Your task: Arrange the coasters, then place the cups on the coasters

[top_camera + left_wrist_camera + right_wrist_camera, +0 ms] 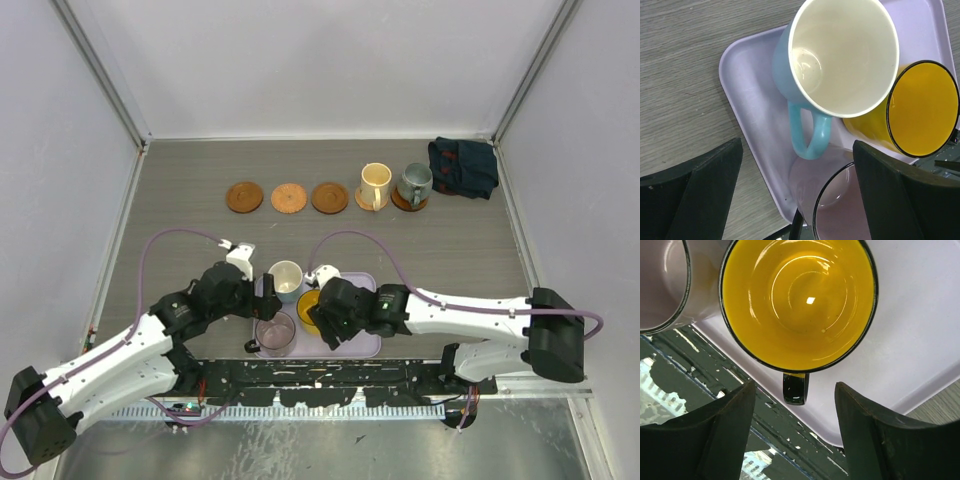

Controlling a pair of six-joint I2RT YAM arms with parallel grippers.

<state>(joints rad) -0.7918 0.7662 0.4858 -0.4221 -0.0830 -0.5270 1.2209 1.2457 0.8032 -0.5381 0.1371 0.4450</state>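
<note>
Three bare coasters lie in a row at the back. To their right, a cream-yellow cup and a grey-green cup each stand on a coaster. On the lavender tray stand a light blue cup, an orange-yellow cup and a translucent purple cup. My left gripper is open over the tray's left edge, with the blue cup's handle just ahead between its fingers. My right gripper is open, the orange-yellow cup's black handle just ahead of its fingertips.
A dark folded cloth lies at the back right beside the grey-green cup. The tray sits at the table's near edge, right above the black rail that carries the arm bases. Grey walls enclose the table.
</note>
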